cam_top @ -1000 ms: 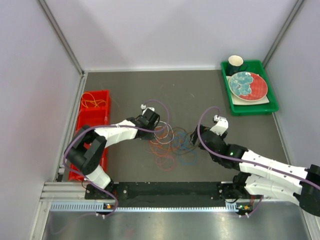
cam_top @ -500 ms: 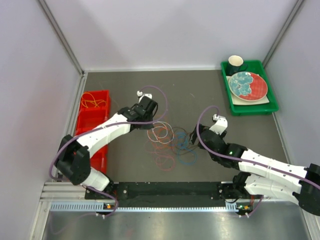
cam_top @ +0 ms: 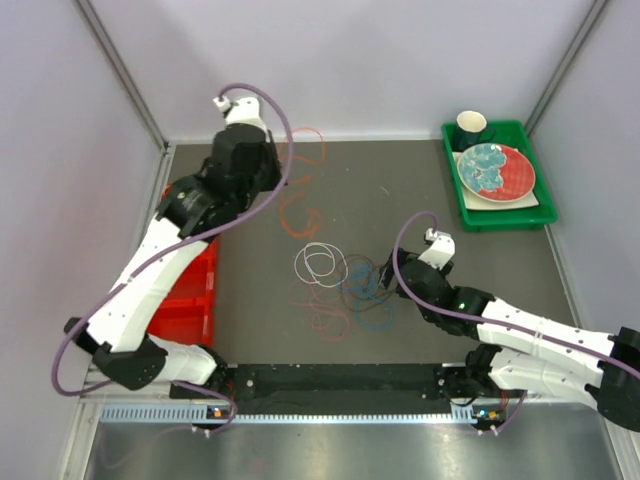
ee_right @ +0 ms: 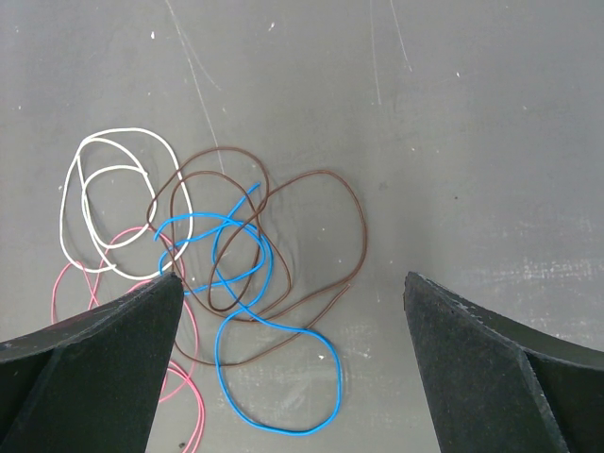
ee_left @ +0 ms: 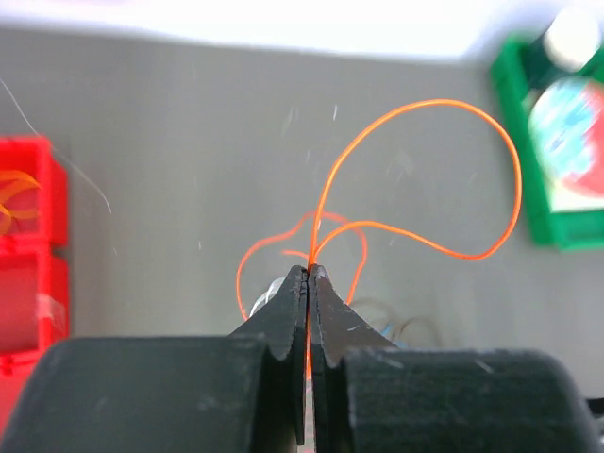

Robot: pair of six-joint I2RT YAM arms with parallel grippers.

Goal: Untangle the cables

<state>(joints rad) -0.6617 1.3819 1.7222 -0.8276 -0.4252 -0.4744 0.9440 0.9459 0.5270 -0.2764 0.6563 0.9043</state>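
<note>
Cables [cam_top: 340, 285] lie heaped on the bench [cam_top: 400, 190] under the spread right tool [ee_right: 293, 283], w/ the orange one [ee_left: 415, 179] now hoisted clear by the left tool [ee_left: 309, 274], pinched on it, so one's nearly free.

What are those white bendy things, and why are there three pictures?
Those are two robot arms bolted to a table. One picture looks down from above. The other two come from small cameras on each arm's wrist, so you see its black fingers up close. The job is to untangle thin wires. The left gripper is pinched shut on an orange wire, held up above the table. The right gripper is open over the pile: a white wire, a brown wire, a blue wire and a pink wire, in a loose tangle. On the left is a red bin. On the far right, a green tray holds a plate and a cup.
</note>
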